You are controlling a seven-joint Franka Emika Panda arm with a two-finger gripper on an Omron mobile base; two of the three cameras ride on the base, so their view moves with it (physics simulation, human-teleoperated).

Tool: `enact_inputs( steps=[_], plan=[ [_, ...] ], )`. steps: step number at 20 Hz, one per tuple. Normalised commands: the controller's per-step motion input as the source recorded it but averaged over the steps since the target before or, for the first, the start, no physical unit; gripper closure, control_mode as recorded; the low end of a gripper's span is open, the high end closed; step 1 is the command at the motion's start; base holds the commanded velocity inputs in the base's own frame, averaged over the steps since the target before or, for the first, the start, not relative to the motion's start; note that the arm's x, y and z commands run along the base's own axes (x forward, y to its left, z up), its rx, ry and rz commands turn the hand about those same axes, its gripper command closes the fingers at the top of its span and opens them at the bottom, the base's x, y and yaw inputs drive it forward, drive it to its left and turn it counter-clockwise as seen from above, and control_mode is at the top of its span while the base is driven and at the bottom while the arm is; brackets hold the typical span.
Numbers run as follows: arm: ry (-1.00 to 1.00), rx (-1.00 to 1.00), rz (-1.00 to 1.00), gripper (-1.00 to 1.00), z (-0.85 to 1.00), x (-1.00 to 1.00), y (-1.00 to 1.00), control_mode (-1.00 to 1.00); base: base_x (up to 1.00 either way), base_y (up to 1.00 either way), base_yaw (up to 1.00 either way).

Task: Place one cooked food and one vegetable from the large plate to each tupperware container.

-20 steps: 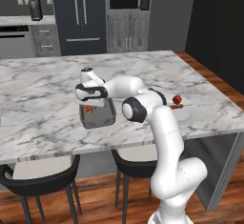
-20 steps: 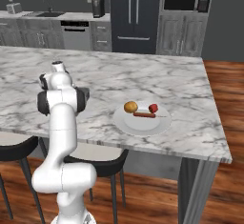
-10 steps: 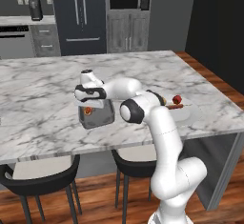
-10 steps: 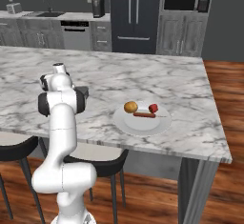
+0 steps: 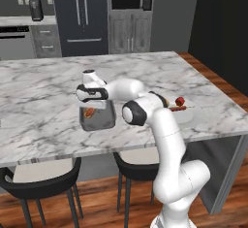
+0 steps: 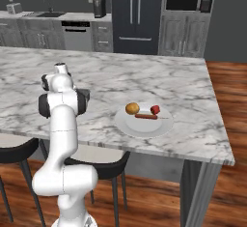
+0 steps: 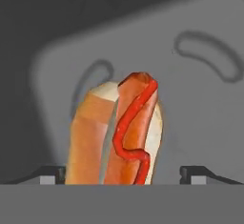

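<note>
Little is changing since half a second ago: the arm is staying poised over the dark grey tub (image 5: 98,120), perhaps easing lower. A hot dog (image 7: 116,135) with a red sauce squiggle is sitting between the tips of the end effector (image 7: 123,173), over the tub's floor, its long axis running away from the hand. The tips are standing wide of the bun at both sides, so the end effector seems released, though I cannot tell whether the bun is resting on the floor. One cooked food is thus reaching its tub. On the large plate (image 6: 144,125), a round orange-brown item (image 6: 132,108), a sausage (image 6: 145,116) and a red vegetable (image 6: 155,109) are waiting on the marble tabletop (image 6: 193,91).
</note>
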Motion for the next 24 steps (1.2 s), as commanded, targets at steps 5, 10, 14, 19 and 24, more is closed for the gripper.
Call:
enact_inputs(
  steps=[5,10,14,19,24],
  plan=[
    [0.0,0.0,0.0,-1.0,0.71,-0.16,0.0,-1.0,0.0,0.0,0.0],
    [-0.01,0.03,0.0,-1.0,0.34,-0.26,-0.57,-1.0,0.0,0.0,0.0],
    [0.0,0.01,0.0,-1.0,0.14,-0.43,-0.99,-1.0,0.0,0.0,0.0],
    [0.0,0.0,0.0,-1.0,0.04,-0.44,-1.0,-1.0,0.0,0.0,0.0],
    [0.0,0.0,-0.04,-1.0,0.09,-0.19,-1.0,-1.0,0.0,0.0,0.0]
  ],
)
